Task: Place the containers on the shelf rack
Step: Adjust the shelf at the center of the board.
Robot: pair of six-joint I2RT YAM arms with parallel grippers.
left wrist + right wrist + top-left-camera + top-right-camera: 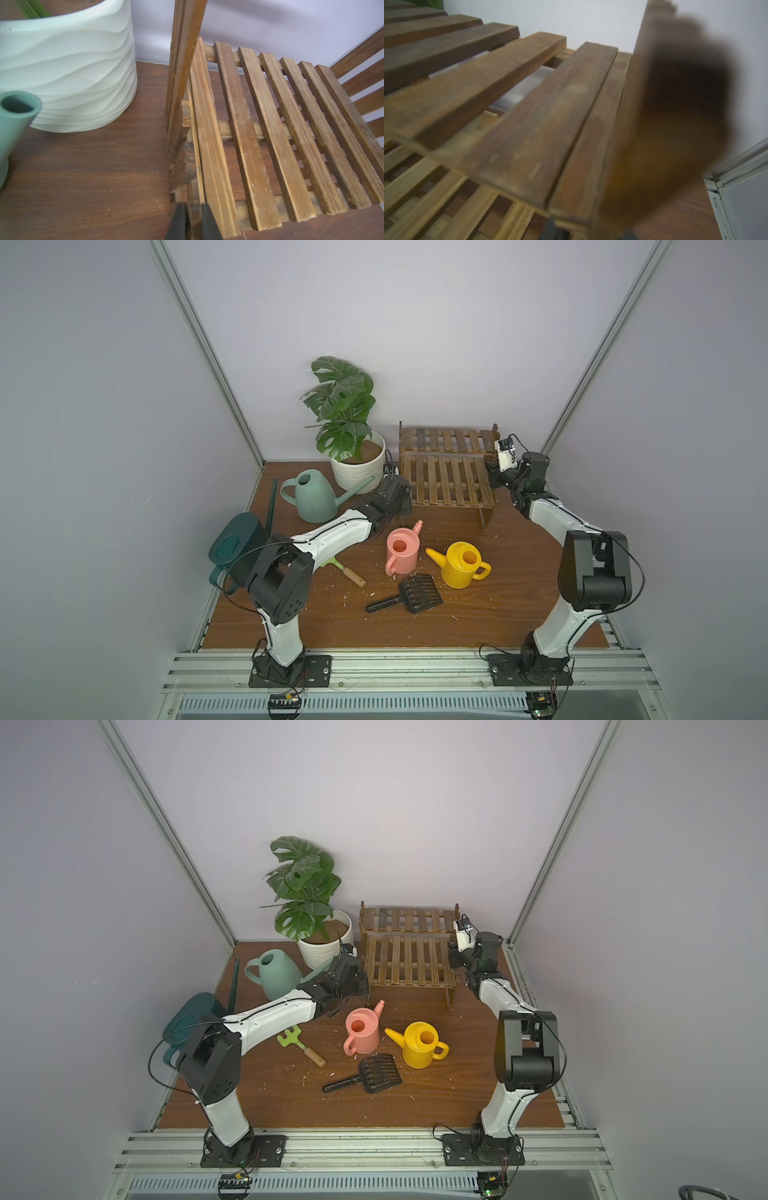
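Note:
The shelf rack of dark wooden slats stands at the back of the table, with nothing on either tier. My left gripper is opening at the rack's left front corner post. My right gripper is opening at the rack's right side panel, which is blurred in the right wrist view. Four containers stand on the table: a pink can, a yellow can, a sage-green can whose spout reaches toward the left gripper, and a dark teal can behind the left arm.
A white ribbed plant pot stands just left of the rack. A black scoop and a green hand rake lie on the table, among scattered pale chips.

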